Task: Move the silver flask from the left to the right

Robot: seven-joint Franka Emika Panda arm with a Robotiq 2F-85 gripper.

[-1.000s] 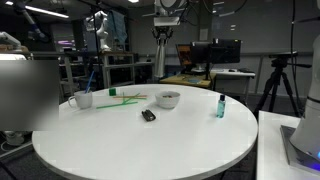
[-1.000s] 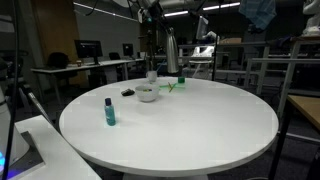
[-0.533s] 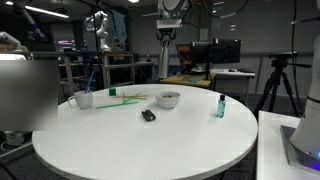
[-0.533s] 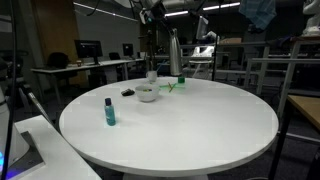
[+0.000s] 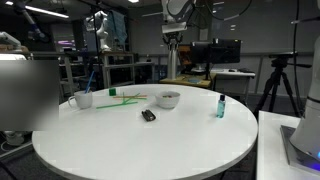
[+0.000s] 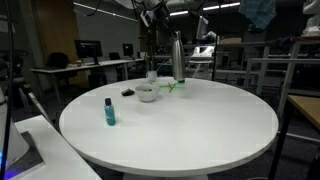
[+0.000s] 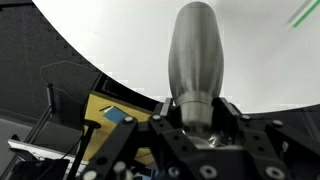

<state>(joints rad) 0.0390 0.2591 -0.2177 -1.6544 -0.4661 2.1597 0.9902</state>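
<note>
Wrist view: your claw (image 7: 200,118) grips the silver flask (image 7: 197,55) by its neck. In both exterior views it has shifted sideways over the bench (image 6: 200,120); transfer is under way.

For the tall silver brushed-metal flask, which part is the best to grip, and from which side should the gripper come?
The narrow neck, from straight above. The tall silver brushed-metal flask stands upright in the air and its body widens below the neck, so fingers closed there should not let it slip. The wrist view shows the gripper clamped on that part.
</note>
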